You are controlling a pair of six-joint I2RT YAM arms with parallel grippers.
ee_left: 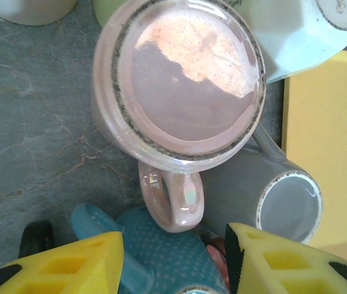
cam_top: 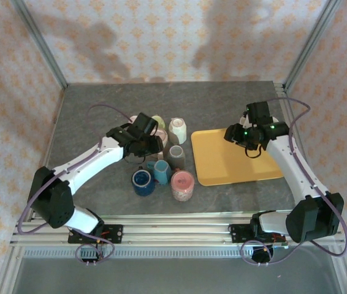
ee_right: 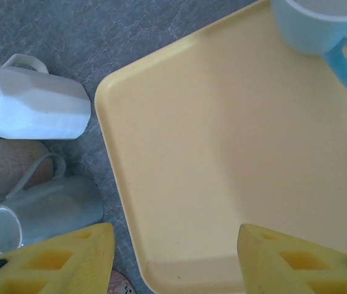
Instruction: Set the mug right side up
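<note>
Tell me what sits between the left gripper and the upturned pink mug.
Left wrist view: a teal mug lies there, just ahead of the open left gripper, with the handle of the pink mug pointing back toward it.

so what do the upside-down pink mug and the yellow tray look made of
Pink mug: likely glazed ceramic, glossy pearly sheen, rough speckled unglazed foot ring. Yellow tray: probably plastic, smooth matte surface, moulded rounded rim.

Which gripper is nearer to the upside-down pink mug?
Left. The left gripper hovers just above the pink mug, near its handle; the right gripper is apart, over the yellow tray.
</note>
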